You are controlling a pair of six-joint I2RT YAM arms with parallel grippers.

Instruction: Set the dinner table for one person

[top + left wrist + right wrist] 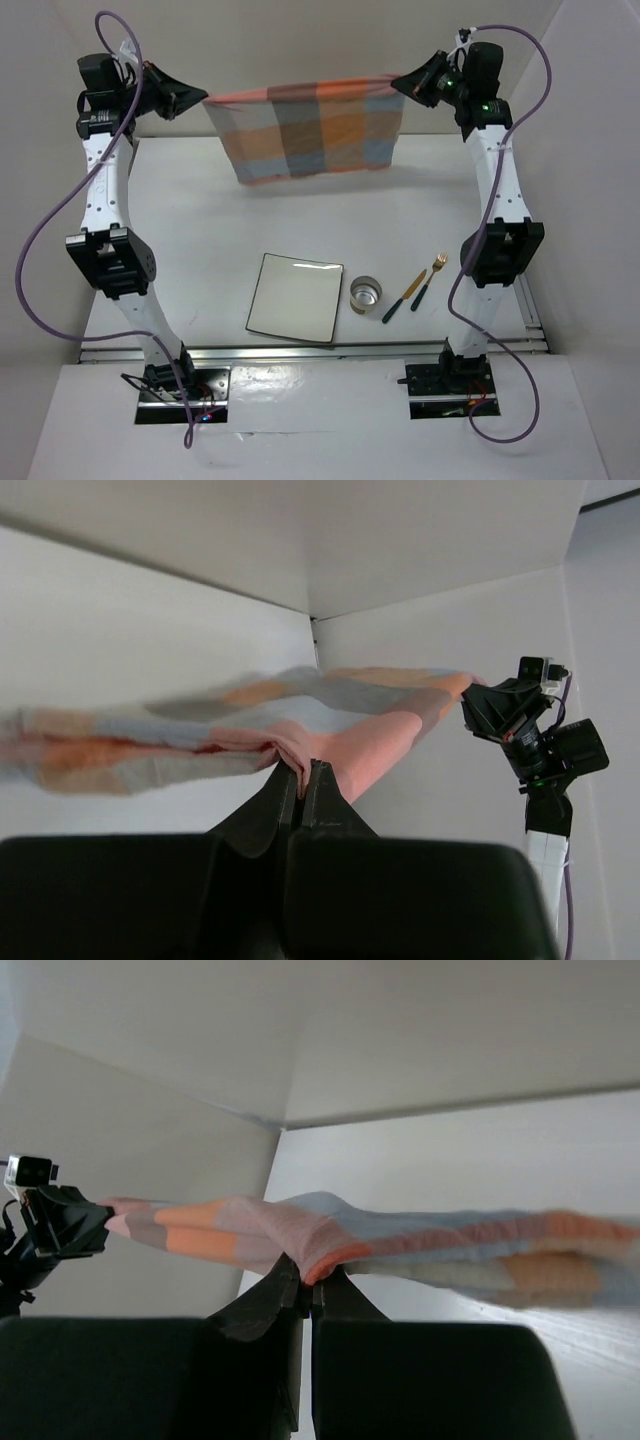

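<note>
Top external view.

First spotter: Your left end effector (200,98) and right end effector (400,82) are both clamped shut. Each pinches one top corner of the orange, grey and blue checked cloth (310,130). The cloth hangs between them like a curtain, above the far half of the large, flat, smooth white rectangular desk (200,230). That desk lies beneath your arms and carries everything else.

Second spotter: Expect the cloth to be light and limp. Its top edge sags a little, and it will likely fold or swing with any quick move. The corners look like the right place to hold. Both wrist views show fabric bunched between closed fingers.

First spotter: The desk itself is rigid and fixed, with nothing for you to grip. Its surface looks slick, so a cloth laid on it may slide.

Second spotter: Near your arm bases sits a square white ceramic plate (295,297). A short clear glass cup (365,294), probably fragile, stands just to its right. Beyond that, a dark-handled knife (400,300) and a gold-headed fork (428,282) lie side by side. The cloth hangs well apart from all of them. Plain white walls (300,40) enclose the space, with the back wall behind the cloth.
</note>
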